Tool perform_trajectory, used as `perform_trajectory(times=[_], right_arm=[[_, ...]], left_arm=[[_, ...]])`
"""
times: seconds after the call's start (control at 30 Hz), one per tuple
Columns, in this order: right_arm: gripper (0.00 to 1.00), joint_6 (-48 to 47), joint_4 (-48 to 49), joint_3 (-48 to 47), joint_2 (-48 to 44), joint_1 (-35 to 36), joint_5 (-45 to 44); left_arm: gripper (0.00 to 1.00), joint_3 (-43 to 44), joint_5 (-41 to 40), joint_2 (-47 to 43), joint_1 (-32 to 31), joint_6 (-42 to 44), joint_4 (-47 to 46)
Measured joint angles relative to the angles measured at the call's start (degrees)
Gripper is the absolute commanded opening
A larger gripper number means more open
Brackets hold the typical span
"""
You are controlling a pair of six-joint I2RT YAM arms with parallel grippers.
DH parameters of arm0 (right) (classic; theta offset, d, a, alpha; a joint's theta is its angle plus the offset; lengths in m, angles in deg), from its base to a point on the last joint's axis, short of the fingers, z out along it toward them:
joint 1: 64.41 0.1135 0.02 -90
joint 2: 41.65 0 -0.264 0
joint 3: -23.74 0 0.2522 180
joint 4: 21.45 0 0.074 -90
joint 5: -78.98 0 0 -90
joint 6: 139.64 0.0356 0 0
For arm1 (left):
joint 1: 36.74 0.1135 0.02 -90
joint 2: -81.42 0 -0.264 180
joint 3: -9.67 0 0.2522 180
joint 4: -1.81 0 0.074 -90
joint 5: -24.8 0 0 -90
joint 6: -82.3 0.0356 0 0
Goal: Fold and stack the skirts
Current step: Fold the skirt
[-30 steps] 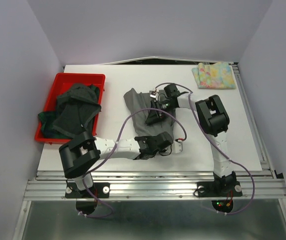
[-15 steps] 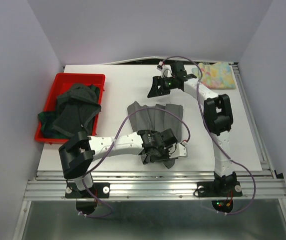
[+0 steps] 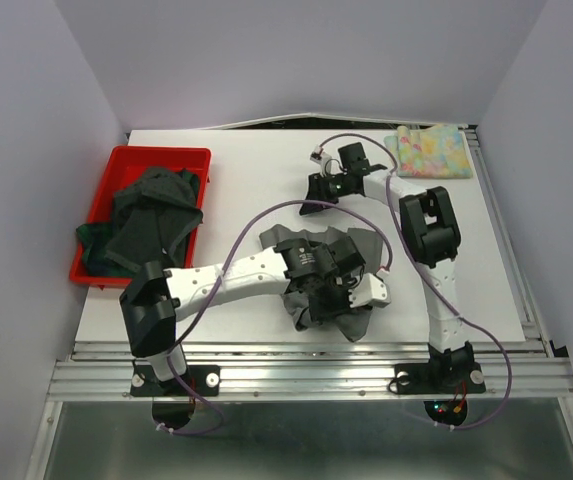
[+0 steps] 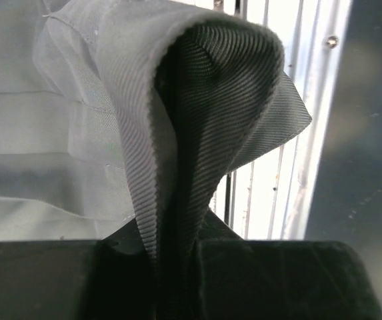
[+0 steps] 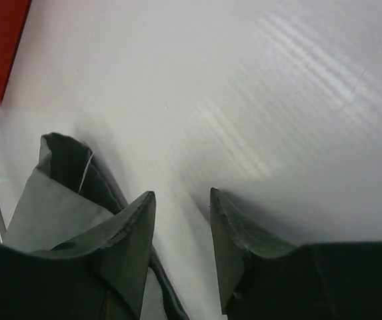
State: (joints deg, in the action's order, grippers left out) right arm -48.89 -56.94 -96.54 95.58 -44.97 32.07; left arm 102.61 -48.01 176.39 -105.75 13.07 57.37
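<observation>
One pastel skirt (image 3: 428,150) lay folded at one o'clock; left fingers (image 4: 277,280) pinched the grey skirt (image 4: 204,87), right fingers (image 5: 131,233) gaped empty; dark skirts (image 3: 151,225) sat in the bin (image 3: 161,152).

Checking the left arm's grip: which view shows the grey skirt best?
The left wrist view: the grey skirt fills it, a fold pinched between the left gripper's jaws. The top view shows it rumpled on the table, half hidden under that arm. The right wrist view catches only a corner of it.
</observation>
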Motion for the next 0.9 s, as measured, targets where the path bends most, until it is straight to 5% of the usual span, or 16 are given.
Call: perform_trajectory(times=[0.4,0.9], right_arm=[[0.32,-5.73,-3.43,9.64,-2.64,2.4,13.49],[0.32,-5.53,-7.54,15.72,-4.09,5.44,22.75]], left_arm=[[0.0,15.52,1.18,7.1,8.74,4.15,6.58],[0.0,15.04,-2.45,8.17,10.25,12.48,5.68]])
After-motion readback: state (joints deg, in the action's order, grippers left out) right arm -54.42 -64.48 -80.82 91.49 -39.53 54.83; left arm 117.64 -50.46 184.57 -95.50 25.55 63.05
